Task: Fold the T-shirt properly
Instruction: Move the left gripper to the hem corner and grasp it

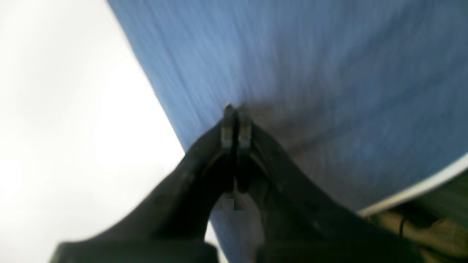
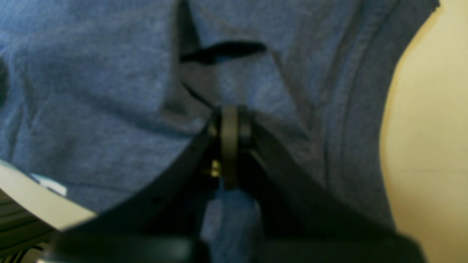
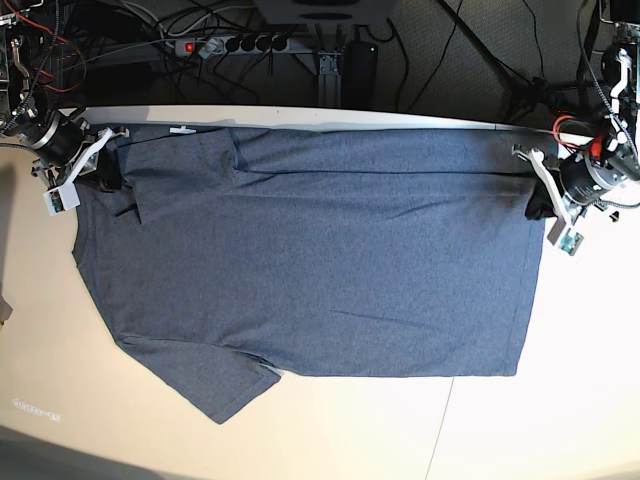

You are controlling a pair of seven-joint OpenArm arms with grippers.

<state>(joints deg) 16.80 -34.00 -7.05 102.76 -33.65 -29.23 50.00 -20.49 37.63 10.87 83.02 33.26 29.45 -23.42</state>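
"What is the setting?"

"A pale table [image 3: 350, 445], glaring bright white on the left gripper's side. A faint printed mark [image 3: 36, 410] sits on its near part, on the right gripper's side."

"And the T-shirt?"

"The blue-grey T-shirt [image 3: 330, 280] lies spread across the table, plain fabric showing. Nearest the base camera, a pointed flap [image 3: 215, 385] sticks out, nearer than the right claw and a little inward from it. Nearer than the left claw, the cloth ends in a squared corner. The broad, mostly smooth body fills the space between the two claws."

"Where exactly are the claws?"

"Over opposite ends of the shirt's far part. The left gripper [image 3: 537, 208] points down at one end, its fingers closed together. The right gripper [image 3: 110, 182] is at the other end, also closed, above bunched cloth with a dark, open crease beside its tips. I cannot tell whether either one presses on the fabric."

"What is beyond them?"

"A long folded strip [image 3: 385, 182] runs crosswise between the claws, with a rumpled, raised fold just inward from the right one. Farther away, near the table's far edge, is a small white patch [image 3: 183, 131]. Past that edge, red and black cables [image 3: 190, 28] trail across a dark, ribbed background."
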